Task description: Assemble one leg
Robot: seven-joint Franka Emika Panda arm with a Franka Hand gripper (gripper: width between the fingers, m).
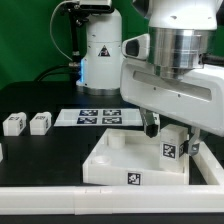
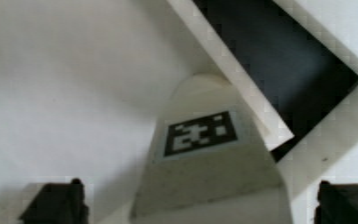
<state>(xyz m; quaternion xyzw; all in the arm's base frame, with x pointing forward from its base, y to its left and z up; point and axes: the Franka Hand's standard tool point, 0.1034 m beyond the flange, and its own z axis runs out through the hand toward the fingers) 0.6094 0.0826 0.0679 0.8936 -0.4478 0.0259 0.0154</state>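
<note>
A small white leg [image 1: 170, 148] with a square marker tag stands upright at the near corner of the white square tray-like panel [image 1: 110, 160], on the exterior view's right. My gripper [image 1: 170, 135] hangs straight over it, one black finger on each side. In the wrist view the leg [image 2: 201, 150] rises between the two dark fingertips [image 2: 51, 203], with a gap showing on both sides. The jaws are open and grip nothing. The panel's white floor [image 2: 69, 90] fills most of that view.
Two more small white legs [image 1: 14, 124] [image 1: 40, 122] lie on the black table at the exterior view's left. The marker board [image 1: 98, 117] lies behind the panel. The robot's base [image 1: 98, 50] stands at the back. A white rail [image 1: 60, 200] runs along the front edge.
</note>
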